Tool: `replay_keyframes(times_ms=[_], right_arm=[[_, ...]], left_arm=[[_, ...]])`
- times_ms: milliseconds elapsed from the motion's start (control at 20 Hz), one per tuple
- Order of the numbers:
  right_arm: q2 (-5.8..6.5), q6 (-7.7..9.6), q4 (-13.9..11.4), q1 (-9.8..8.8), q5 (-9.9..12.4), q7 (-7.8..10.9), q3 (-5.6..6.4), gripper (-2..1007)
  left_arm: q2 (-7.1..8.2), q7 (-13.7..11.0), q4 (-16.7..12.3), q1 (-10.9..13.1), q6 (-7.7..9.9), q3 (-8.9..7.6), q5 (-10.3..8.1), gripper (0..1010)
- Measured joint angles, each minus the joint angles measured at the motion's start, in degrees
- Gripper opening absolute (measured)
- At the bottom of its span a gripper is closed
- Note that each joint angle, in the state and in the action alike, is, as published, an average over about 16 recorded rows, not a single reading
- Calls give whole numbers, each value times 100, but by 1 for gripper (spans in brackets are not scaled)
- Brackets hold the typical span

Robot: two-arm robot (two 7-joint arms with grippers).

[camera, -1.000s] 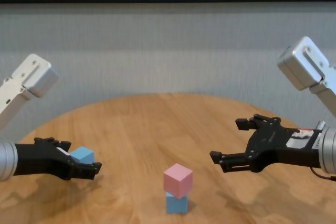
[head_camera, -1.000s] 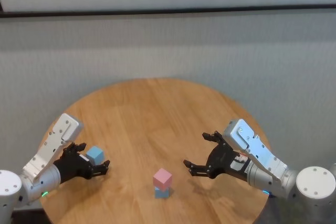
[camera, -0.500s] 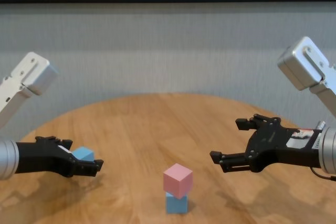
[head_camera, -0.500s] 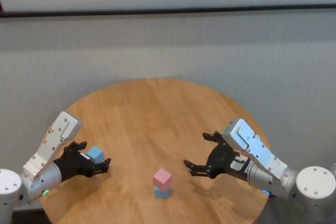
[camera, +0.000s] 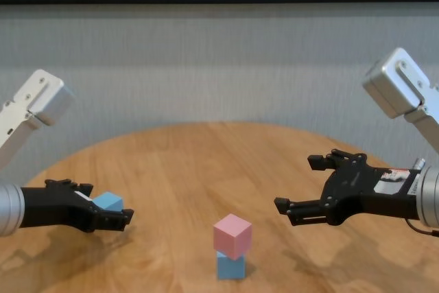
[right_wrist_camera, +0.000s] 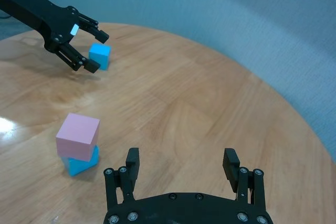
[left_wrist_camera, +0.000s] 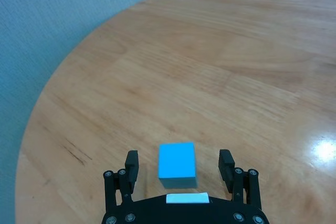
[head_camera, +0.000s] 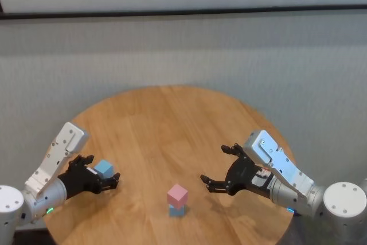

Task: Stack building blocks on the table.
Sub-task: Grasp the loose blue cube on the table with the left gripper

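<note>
Head view: the left gripper (head_camera: 97, 175), jaws spread wide, brackets the loose light blue matte cube (head_camera: 103, 168) on the round honey-coloured wooden table (head_camera: 166, 119), well left of the two-block stack, a pale pink cube (head_camera: 177, 195) on a second blue cube (head_camera: 176, 211).

Left wrist view: the loose cube sits between the fingers (left_wrist_camera: 131, 162), apparently touching neither; closing squarely on its flat sides should keep it level.

Right wrist view: the right gripper (right_wrist_camera: 181, 165), also open and empty, hovers right of the stack.

Chest view: nothing lies between loose cube and stack; the pink cube sits slightly twisted, so a gentle placement seems wise.
</note>
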Motion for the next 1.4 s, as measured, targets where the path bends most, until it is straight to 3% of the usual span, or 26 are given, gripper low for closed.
replay_keyframes(times_ms=[350, 700, 1400], right_arm=[[0, 0, 0, 0, 0, 0, 0, 1001], [0, 0, 0, 0, 0, 0, 0, 1001], [0, 0, 0, 0, 0, 0, 0, 1001]], left_arm=[[-7, 10, 32, -6, 25, -12, -10, 996], [0, -21, 64, -26, 69, 13, 5, 928], [20, -40, 56, -42, 56, 74, 60, 541]])
